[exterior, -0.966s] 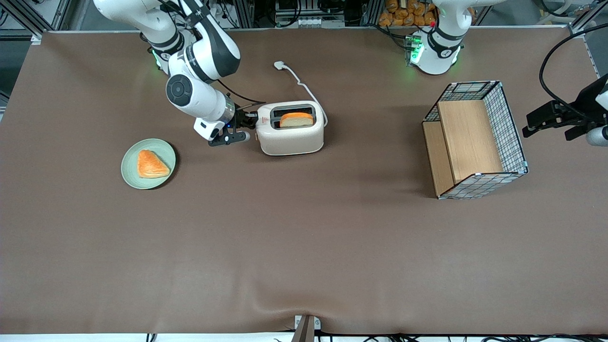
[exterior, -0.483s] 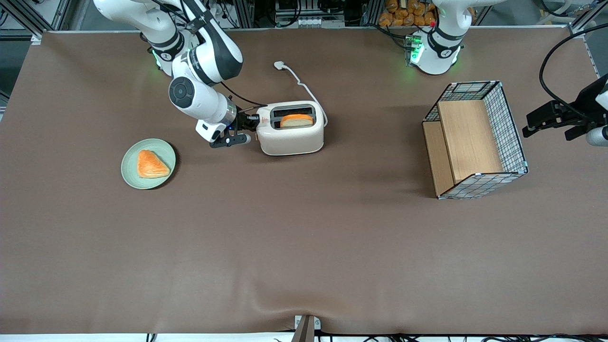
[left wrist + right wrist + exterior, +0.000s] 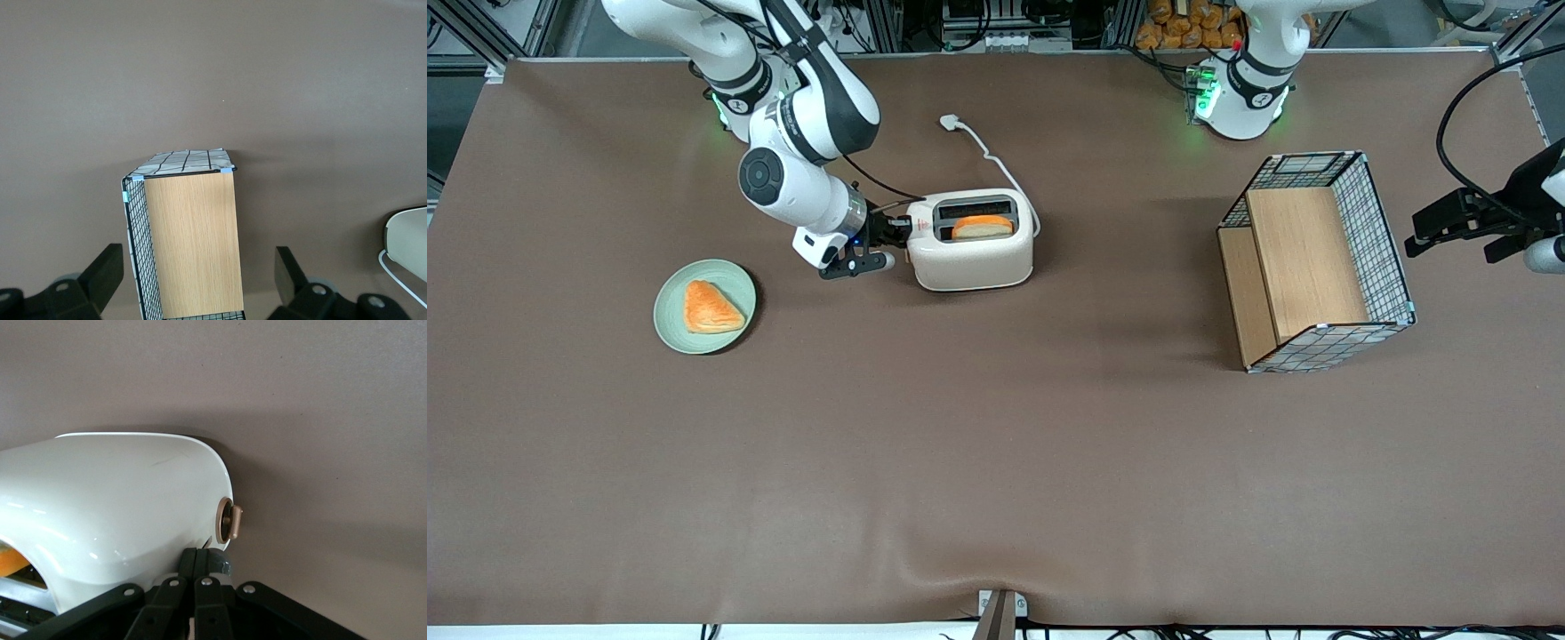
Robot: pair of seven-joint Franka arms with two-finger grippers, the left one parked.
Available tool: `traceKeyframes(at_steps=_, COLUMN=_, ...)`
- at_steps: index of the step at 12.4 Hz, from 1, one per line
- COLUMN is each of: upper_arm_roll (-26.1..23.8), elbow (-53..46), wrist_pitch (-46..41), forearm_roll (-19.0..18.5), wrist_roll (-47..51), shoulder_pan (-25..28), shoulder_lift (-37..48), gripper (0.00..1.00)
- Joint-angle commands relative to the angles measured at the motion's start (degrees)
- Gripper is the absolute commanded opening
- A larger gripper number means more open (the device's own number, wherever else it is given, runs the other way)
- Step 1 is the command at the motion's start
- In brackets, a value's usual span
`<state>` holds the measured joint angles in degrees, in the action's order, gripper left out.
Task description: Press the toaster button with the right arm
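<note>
Fingers pressed together, nothing between them, tips set against the narrow end of the toaster just beside the toaster button. Gripper low over the desk, carried by the right arm, white with black joint bands. Button small, round and copper-brown, standing out from a ringed socket in the smooth, glossy cream shell with rounded corners. Two slots on top of the toaster: a slice of orange-crusted bread upright in the slot nearer the front camera, the other slot dark. Small red mark on the toaster top near the fingers. White cord trailing from the toaster, away from the fingers and the front camera, to a white plug lying flat on the brown cloth. Round pale-green plate nearer the front camera than the fingers, toward the working arm's end of the desk, holding one triangular golden pastry. Wire-mesh basket with light wooden panels well apart from the fingers, toward the parked arm's end, lying tipped on its side.
</note>
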<state>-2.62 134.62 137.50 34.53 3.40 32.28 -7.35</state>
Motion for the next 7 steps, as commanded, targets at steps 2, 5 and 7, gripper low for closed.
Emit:
traceKeyframes(at_steps=2, upper_arm_roll=-0.2, elbow=2.5, wrist_pitch=5.7, forearm_roll=3.2, wrist_roll=-7.9, shoulder_pan=0.4, shoulder_lift=-1.8, gripper=0.0)
traceKeyframes(at_steps=5, upper_arm_roll=-0.2, elbow=2.7, wrist_pitch=5.6, forearm_roll=3.2, wrist_roll=-8.4, shoulder_pan=0.0, shoulder_lift=-1.9, gripper=0.0)
traceKeyframes(at_steps=7, upper_arm_roll=-0.1, elbow=3.1, wrist_pitch=5.6, forearm_roll=3.2, wrist_roll=-8.5, shoulder_pan=-0.1, shoulder_lift=-1.9, gripper=0.0)
